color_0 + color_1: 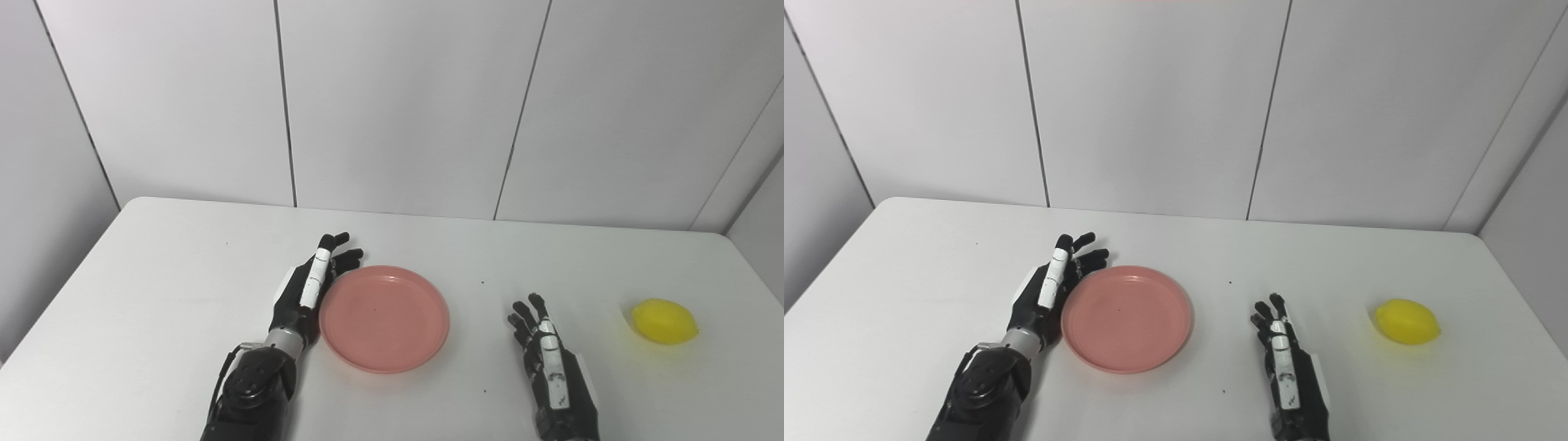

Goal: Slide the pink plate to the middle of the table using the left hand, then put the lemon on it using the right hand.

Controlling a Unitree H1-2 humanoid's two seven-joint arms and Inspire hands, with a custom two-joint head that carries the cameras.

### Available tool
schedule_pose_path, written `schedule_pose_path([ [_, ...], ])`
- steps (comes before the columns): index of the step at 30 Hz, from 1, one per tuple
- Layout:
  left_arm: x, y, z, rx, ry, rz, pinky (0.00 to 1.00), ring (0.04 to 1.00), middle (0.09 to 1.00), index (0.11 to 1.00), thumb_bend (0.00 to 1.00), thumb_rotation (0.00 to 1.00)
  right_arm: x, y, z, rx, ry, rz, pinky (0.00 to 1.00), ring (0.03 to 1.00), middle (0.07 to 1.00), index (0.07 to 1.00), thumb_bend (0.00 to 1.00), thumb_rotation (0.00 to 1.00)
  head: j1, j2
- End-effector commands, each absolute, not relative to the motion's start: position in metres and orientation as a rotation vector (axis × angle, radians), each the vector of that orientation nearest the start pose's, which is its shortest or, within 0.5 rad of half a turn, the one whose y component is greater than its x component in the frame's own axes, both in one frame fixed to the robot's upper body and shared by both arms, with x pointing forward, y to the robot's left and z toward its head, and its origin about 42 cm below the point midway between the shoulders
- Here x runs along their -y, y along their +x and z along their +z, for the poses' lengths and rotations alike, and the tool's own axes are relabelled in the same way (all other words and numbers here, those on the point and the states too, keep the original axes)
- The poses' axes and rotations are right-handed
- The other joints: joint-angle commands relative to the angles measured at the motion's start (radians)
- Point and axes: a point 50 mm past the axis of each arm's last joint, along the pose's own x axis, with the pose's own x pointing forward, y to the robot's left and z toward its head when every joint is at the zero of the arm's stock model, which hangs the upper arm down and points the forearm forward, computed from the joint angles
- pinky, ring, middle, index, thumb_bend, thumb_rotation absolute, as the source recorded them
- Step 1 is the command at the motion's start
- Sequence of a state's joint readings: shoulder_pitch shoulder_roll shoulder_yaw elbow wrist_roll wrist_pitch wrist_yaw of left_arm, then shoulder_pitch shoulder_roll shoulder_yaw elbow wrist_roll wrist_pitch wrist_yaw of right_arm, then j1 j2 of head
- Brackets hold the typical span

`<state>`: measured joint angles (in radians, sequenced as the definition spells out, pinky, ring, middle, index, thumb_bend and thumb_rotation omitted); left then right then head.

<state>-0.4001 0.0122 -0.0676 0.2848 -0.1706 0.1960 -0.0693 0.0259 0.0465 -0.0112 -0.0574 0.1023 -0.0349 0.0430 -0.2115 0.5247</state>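
Left eye view. Your left hand [306, 291] stands on edge against the left rim of the pink plate [384, 318], fingers straight and a little apart, gripping nothing; whether palm and rim actually touch cannot be told. The plate lies flat on the white table [153, 294], already about midway across it. Your right hand [551, 361] rests to the right of the plate, well apart from it, fingers extended and a little spread, empty. The lemon [664, 321] lies farther right again of the plate, beyond the right hand and nearer the table's right edge.

Right eye view. The order reads the same outward from the plate [1127, 318]: left hand [1047, 294] at its left rim, right hand [1289, 373] to its right, lemon [1407, 321] beyond. The lemon's long axis runs roughly left to right, one pointed end toward the plate. Judgement: the slide looks near complete; the lemon sits right of and about level with your right fingertips [1268, 306], so the right hand is plainly the nearer. Approach across the short axis.
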Motion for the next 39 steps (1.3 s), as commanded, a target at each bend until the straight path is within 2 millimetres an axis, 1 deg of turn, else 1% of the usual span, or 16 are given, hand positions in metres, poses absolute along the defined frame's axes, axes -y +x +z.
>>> schedule_pose_path([
  [1, -0.140, 0.394, 0.109, -0.243, -0.143, -0.328, 1.00, 0.821, 0.770, 0.855, 0.91, 0.94, 0.190, 0.262, 0.084, 0.043, 0.150, -0.005, 0.95, 0.887, 0.886, 0.932, 0.75, 0.88, -0.006, 0.000],
  [2, -0.141, 0.395, 0.108, -0.243, -0.145, -0.327, 1.00, 0.821, 0.769, 0.855, 0.91, 0.94, 0.190, 0.263, 0.087, 0.068, 0.113, -0.010, 0.95, 0.885, 0.884, 0.930, 0.75, 0.88, -0.006, 0.000],
  [3, -0.142, 0.395, 0.108, -0.243, -0.148, -0.326, 1.00, 0.820, 0.768, 0.855, 0.90, 0.95, 0.191, 0.263, 0.090, 0.089, 0.087, -0.013, 0.91, 0.870, 0.878, 0.917, 0.74, 0.89, -0.006, 0.000],
  [5, -0.143, 0.396, 0.107, -0.243, -0.154, -0.323, 1.00, 0.821, 0.767, 0.853, 0.90, 0.94, 0.193, 0.266, 0.096, 0.152, 0.032, -0.026, 0.86, 0.841, 0.863, 0.887, 0.73, 0.86, -0.036, -0.009],
  [7, -0.145, 0.397, 0.106, -0.243, -0.156, -0.325, 0.98, 0.818, 0.771, 0.853, 0.90, 0.93, 0.196, 0.268, 0.104, 0.205, -0.033, -0.047, 0.78, 0.787, 0.833, 0.848, 0.75, 0.84, -0.052, -0.011],
  [8, -0.145, 0.398, 0.106, -0.243, -0.157, -0.326, 0.99, 0.817, 0.773, 0.854, 0.90, 0.93, 0.197, 0.269, 0.108, 0.225, -0.066, -0.057, 0.75, 0.770, 0.823, 0.839, 0.76, 0.85, -0.052, -0.011],
  [12, -0.148, 0.400, 0.105, -0.241, -0.159, -0.331, 0.98, 0.817, 0.773, 0.851, 0.89, 0.94, 0.204, 0.272, 0.124, 0.289, -0.167, -0.098, 0.69, 0.734, 0.782, 0.812, 0.76, 0.86, -0.076, -0.013],
  [16, -0.151, 0.402, 0.103, -0.245, -0.173, -0.323, 0.96, 0.812, 0.765, 0.843, 0.88, 0.92, 0.208, 0.276, 0.134, 0.324, -0.251, -0.123, 0.66, 0.728, 0.766, 0.789, 0.77, 0.88, -0.103, -0.019],
  [21, -0.155, 0.404, 0.102, -0.250, -0.197, -0.322, 0.99, 0.823, 0.768, 0.844, 0.87, 0.91, 0.219, 0.283, 0.150, 0.384, -0.472, -0.153, 0.63, 0.714, 0.762, 0.750, 0.79, 0.94, -0.125, -0.023],
  [23, -0.156, 0.404, 0.101, -0.252, -0.201, -0.326, 0.98, 0.826, 0.775, 0.848, 0.88, 0.91, 0.223, 0.285, 0.155, 0.406, -0.517, -0.163, 0.64, 0.710, 0.747, 0.738, 0.79, 0.93, -0.128, -0.024],
  [25, -0.156, 0.404, 0.102, -0.254, -0.207, -0.328, 0.98, 0.834, 0.787, 0.854, 0.88, 0.91, 0.229, 0.288, 0.160, 0.426, -0.553, -0.170, 0.66, 0.711, 0.735, 0.728, 0.78, 0.89, -0.129, -0.024],
  [28, -0.156, 0.404, 0.101, -0.258, -0.213, -0.326, 0.99, 0.833, 0.786, 0.854, 0.88, 0.91, 0.239, 0.294, 0.169, 0.452, -0.599, -0.183, 0.63, 0.687, 0.713, 0.714, 0.78, 0.85, -0.129, -0.024],
  [31, -0.155, 0.403, 0.100, -0.262, -0.215, -0.325, 1.00, 0.830, 0.779, 0.850, 0.89, 0.91, 0.250, 0.300, 0.180, 0.465, -0.659, -0.207, 0.60, 0.663, 0.690, 0.690, 0.82, 0.85, -0.129, -0.024],
  [34, -0.155, 0.403, 0.099, -0.264, -0.219, -0.327, 1.00, 0.832, 0.782, 0.848, 0.88, 0.91, 0.260, 0.303, 0.189, 0.479, -0.722, -0.231, 0.59, 0.658, 0.684, 0.681, 0.84, 0.81, -0.131, -0.024],
  [35, -0.155, 0.403, 0.099, -0.263, -0.219, -0.327, 1.00, 0.836, 0.784, 0.849, 0.88, 0.91, 0.262, 0.304, 0.192, 0.480, -0.749, -0.241, 0.58, 0.653, 0.679, 0.678, 0.85, 0.81, -0.131, -0.024],
  [39, -0.154, 0.403, 0.100, -0.261, -0.222, -0.328, 1.00, 0.842, 0.789, 0.854, 0.88, 0.91, 0.273, 0.307, 0.203, 0.500, -0.872, -0.273, 0.56, 0.631, 0.668, 0.662, 0.85, 0.81, -0.132, -0.025],
])
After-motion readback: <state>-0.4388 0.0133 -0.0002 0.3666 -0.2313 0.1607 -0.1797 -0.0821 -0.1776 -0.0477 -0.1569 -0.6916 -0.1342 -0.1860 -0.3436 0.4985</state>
